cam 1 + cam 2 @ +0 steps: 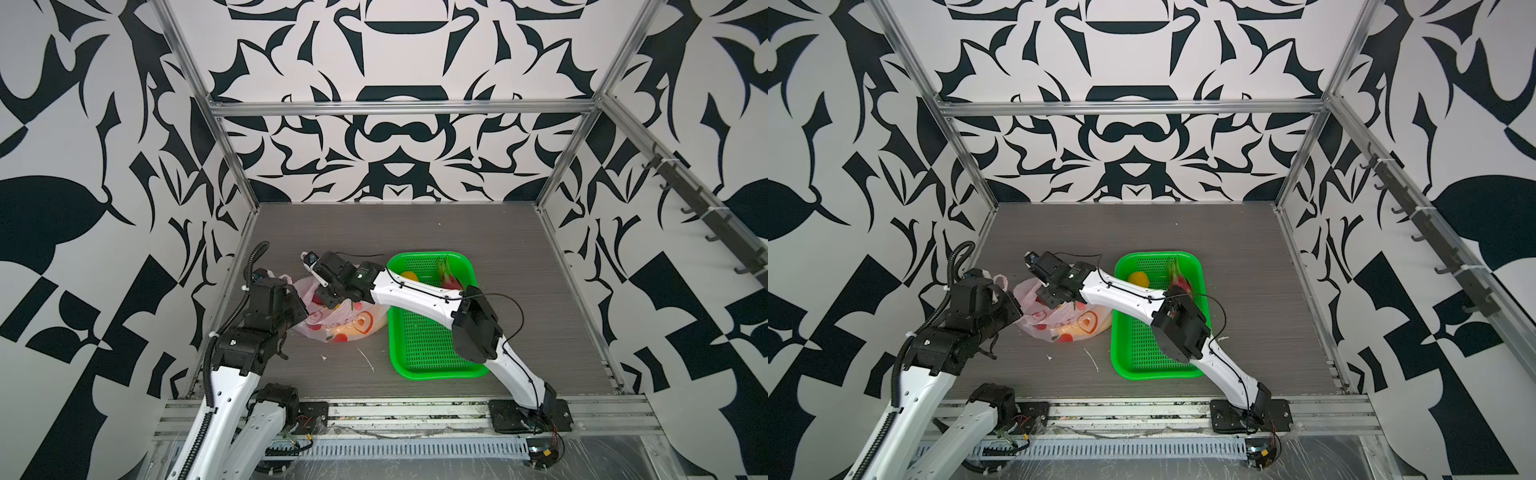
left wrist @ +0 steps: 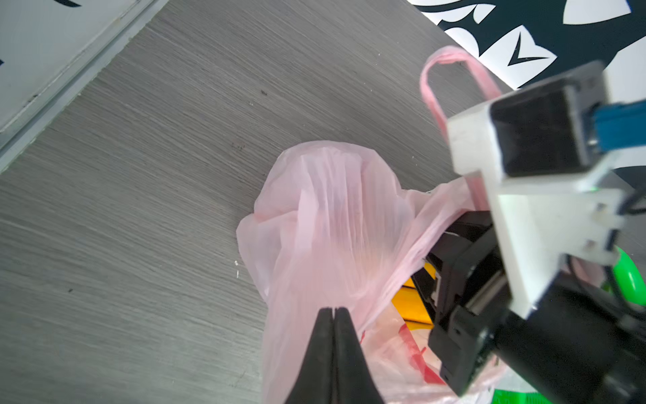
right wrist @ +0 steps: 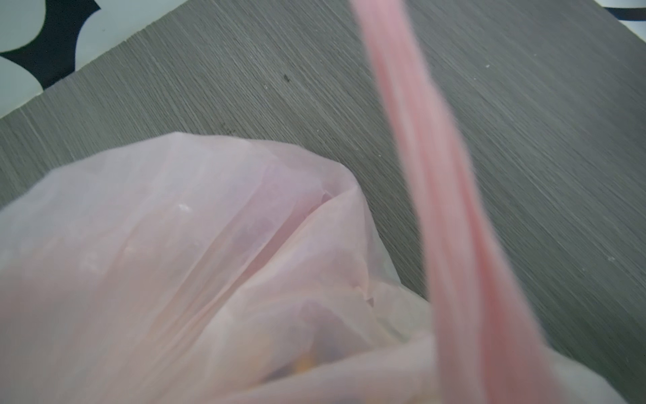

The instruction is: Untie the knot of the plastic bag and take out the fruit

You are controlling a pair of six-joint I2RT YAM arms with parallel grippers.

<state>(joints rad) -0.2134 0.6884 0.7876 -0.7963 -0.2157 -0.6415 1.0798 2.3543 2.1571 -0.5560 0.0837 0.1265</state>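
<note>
Bag lies on the table, left of centre and right up against the left rim of the green basket in both top views.

L gripper: tips pressed together w/ a fold of the bag's thin pink film pinched between them, per the left wrist view. The film billows loosely away from that pinch. In both top views this gripper is hidden under its own arm at the bag's left side.

R gripper reaches across from the right and points down into the bag's top. Its fingers are slightly open & buried in plastic, so can't tell whether they hold anything. The right wrist view shows only bag film & a blurred pink strip close to the lens.

One handle loop stands up free beside the R wrist cam.

Fruit: a round yellow fruit & a dragon fruit sit at the basket's far end, partly behind the R arm. A yellow shape shows in the bag's mouth, just beside the R gripper.
</note>
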